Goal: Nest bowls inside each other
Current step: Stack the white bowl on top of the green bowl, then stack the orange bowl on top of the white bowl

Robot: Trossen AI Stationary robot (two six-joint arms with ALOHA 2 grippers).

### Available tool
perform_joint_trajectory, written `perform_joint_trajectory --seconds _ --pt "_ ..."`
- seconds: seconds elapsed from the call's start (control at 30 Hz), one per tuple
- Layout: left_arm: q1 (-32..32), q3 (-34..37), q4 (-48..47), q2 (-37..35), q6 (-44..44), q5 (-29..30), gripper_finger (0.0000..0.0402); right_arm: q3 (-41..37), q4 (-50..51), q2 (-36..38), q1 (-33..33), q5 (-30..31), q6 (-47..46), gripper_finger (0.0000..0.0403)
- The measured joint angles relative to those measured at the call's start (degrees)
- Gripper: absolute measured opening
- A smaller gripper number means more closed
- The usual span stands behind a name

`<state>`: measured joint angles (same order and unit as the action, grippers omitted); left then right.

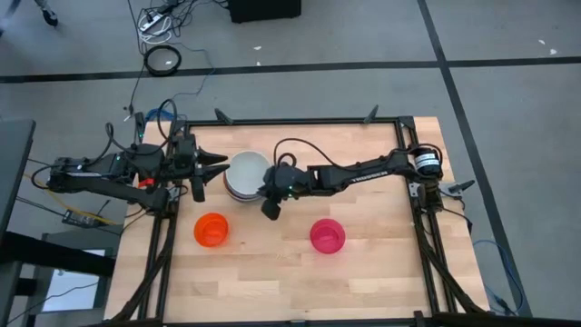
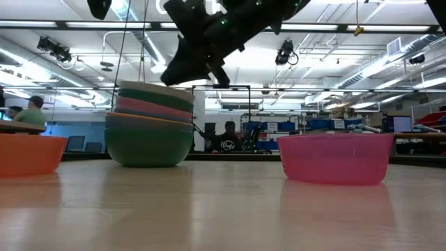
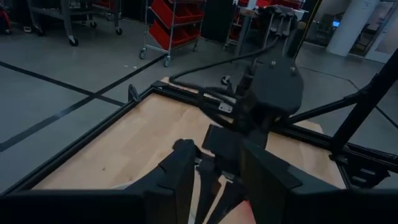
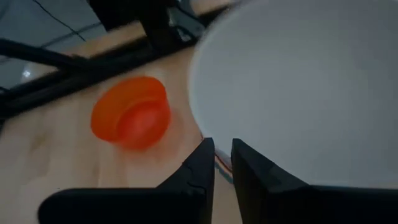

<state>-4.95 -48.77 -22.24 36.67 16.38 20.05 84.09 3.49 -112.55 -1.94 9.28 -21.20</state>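
High view: on the pale wood-plank counter [image 1: 381,272], a round white-topped stack [image 1: 245,175] sits left of centre. An orange bowl [image 1: 211,229] lies at 7 o'clock of it, a pink bowl [image 1: 327,235] at 4.

Low view alone shows the stack's smooth green, pink and teal layers.

Left wrist view: left gripper [image 3: 214,171], at the stack's 9 o'clock, fingers apart, empty.

Right wrist view: right gripper [image 4: 222,152], fingers nearly closed, at the stack's rim; whether they pinch it I cannot tell.

Grey floor [image 1: 508,109], red-binned shelving [image 3: 177,25], ceiling lights.

Right gripper [image 1: 270,211] mid-table, left gripper [image 1: 216,169] open.

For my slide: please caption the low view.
Right gripper hovers above stacked bowls, between orange bowl and pink bowl.
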Motion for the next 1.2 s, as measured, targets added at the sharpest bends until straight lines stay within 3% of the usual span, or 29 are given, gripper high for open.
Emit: perform_joint_trajectory --seconds 0.2,0.33,0.57,0.77,1.03,1.2 --pt "0.0 0.0 -1.5 0.0 1.5 -0.7 0.0133 0.0 -3.6 1.1 -1.5 -1.2 2.6 0.0045" --pt "0.0 0.0 -11.2 0.0 8.1 -3.7 0.0133 0.2 1.2 5.6 -3.0 -0.1 5.4 0.0043" --pt "-1.5 0.0 -30.9 1.6 20.3 -7.0 0.0133 0.2 21.2 17.0 -7.9 16.3 8.1 0.0034" --pt "-4.8 0.4 -41.1 4.8 28.5 -8.4 0.0133 0.2 37.3 26.1 -14.3 29.1 -0.1 0.0027" --pt "-10.8 3.1 -43.2 13.4 27.5 -15.3 0.0133 0.2 44.0 30.0 -20.8 31.6 -9.1 0.0026" --pt "-13.4 3.2 -46.5 19.1 22.8 -12.7 0.0133 0.2 45.1 28.6 -22.9 31.5 -11.6 0.0022"
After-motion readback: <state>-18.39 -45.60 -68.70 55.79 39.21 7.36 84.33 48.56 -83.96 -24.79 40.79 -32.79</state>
